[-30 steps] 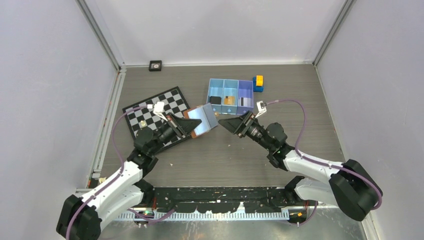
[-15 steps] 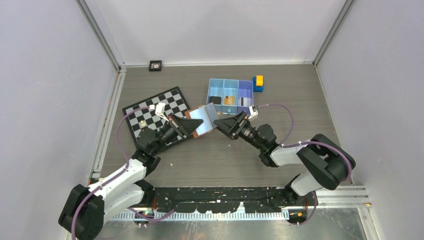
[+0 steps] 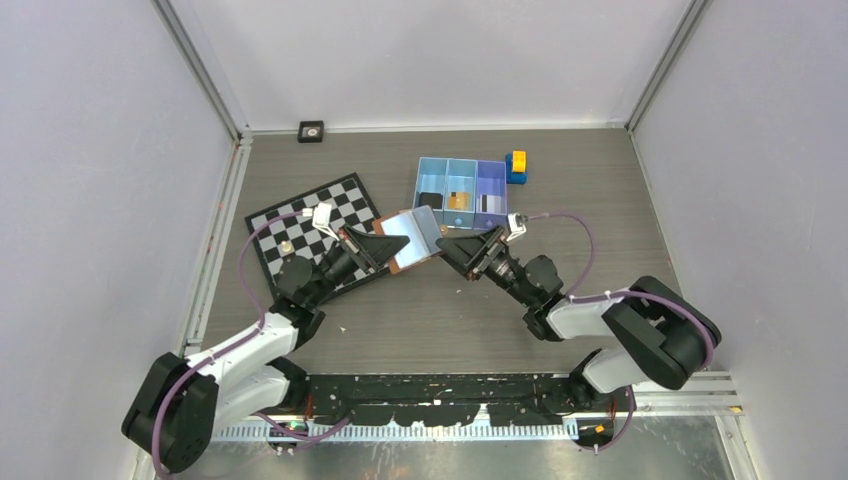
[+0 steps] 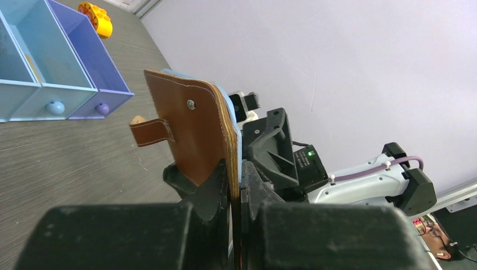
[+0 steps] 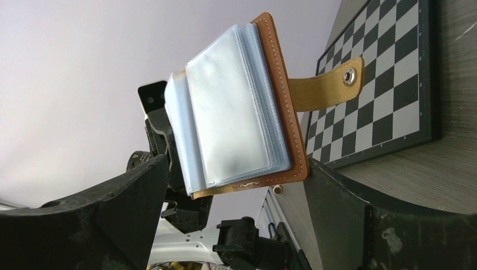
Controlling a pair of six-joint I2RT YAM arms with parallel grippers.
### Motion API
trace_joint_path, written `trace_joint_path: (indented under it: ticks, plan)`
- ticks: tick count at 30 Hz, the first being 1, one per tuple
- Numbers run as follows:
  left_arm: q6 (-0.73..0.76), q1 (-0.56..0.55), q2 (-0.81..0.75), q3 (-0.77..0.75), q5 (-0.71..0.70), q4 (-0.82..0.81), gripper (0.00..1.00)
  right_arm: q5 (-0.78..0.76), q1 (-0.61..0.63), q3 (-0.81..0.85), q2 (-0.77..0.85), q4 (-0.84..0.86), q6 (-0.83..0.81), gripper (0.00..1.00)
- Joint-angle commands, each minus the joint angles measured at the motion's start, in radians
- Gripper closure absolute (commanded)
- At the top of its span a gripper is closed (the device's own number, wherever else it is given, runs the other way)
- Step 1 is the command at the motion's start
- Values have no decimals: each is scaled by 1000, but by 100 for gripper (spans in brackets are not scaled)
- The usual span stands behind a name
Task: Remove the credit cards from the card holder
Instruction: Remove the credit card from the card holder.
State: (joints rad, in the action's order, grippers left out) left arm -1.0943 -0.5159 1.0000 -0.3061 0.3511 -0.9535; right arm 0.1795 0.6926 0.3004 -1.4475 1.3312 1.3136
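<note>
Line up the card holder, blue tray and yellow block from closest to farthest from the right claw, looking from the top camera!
1. The card holder, just left of the right claw.
2. The blue tray, behind the claw.
3. The yellow block, at the tray's far right corner.

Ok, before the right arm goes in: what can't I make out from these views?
Right wrist: in the card holder the front clear sleeve hides those behind, so which are full is unclear.
Left wrist: its brown cover hides every sleeve; the blue tray's walls hide its contents.
Top: what lies in the tray is too small to identify.
</note>
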Motion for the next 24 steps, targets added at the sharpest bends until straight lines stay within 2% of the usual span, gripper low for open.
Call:
trace_joint_path:
  ticks: [1, 6, 16, 18, 24]
  plan:
    - [23, -3, -19, -10, -11, -2, 100, -67, 8, -24, 106, 56, -52, 8]
    - [37, -3, -44, -13, -22, 45, 100, -76, 8, -16, 190, -75, -117, 12]
    - [54, -3, -24, -48, 31, 94, 100, 8, 8, 29, 212, -138, -168, 31]
    - [57, -2, -17, -59, 48, 112, 100, 10, 7, 32, 236, -165, -189, 32]
    - [77, -3, -15, -90, 80, 175, 100, 4, 7, 73, 350, -411, -298, 34]
